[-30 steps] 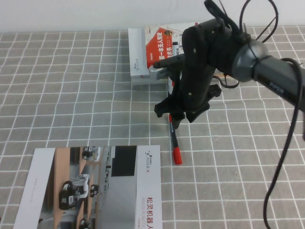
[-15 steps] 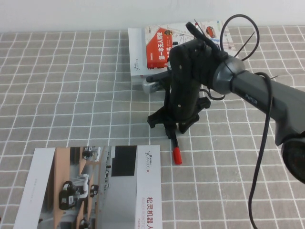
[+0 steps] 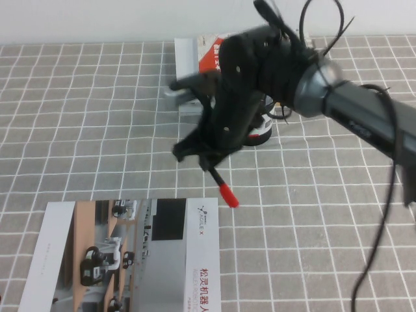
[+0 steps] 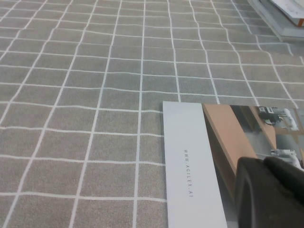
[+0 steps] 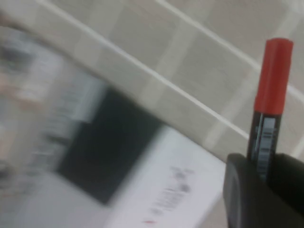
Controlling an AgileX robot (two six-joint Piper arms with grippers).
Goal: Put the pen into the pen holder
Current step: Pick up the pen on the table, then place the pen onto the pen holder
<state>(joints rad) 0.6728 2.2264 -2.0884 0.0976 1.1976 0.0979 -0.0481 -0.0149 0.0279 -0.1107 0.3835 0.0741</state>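
My right gripper point(image 3: 209, 162) is shut on the pen point(image 3: 222, 188) and holds it above the checked cloth, tilted, with the red cap pointing down toward the front. In the right wrist view the pen point(image 5: 270, 95) sticks out from between the gripper's point(image 5: 263, 166) fingers, black barrel pinched, red cap free. The pen holder point(image 3: 262, 133) stands just behind the right arm, mostly hidden by it; only its lower part with the red-and-white label shows. My left gripper point(image 4: 264, 164) hovers low over the brochure, fingers together and empty; it is out of the high view.
A large brochure point(image 3: 130, 260) lies at the front left, also in the left wrist view point(image 4: 199, 161). A stack of books point(image 3: 192, 65) lies at the back, behind the pen holder. The checked cloth point(image 3: 78, 117) covers the table.
The right gripper closed on the pen lying on the cloth, lifted it and swung left. The pen now hangs tilted in the air.
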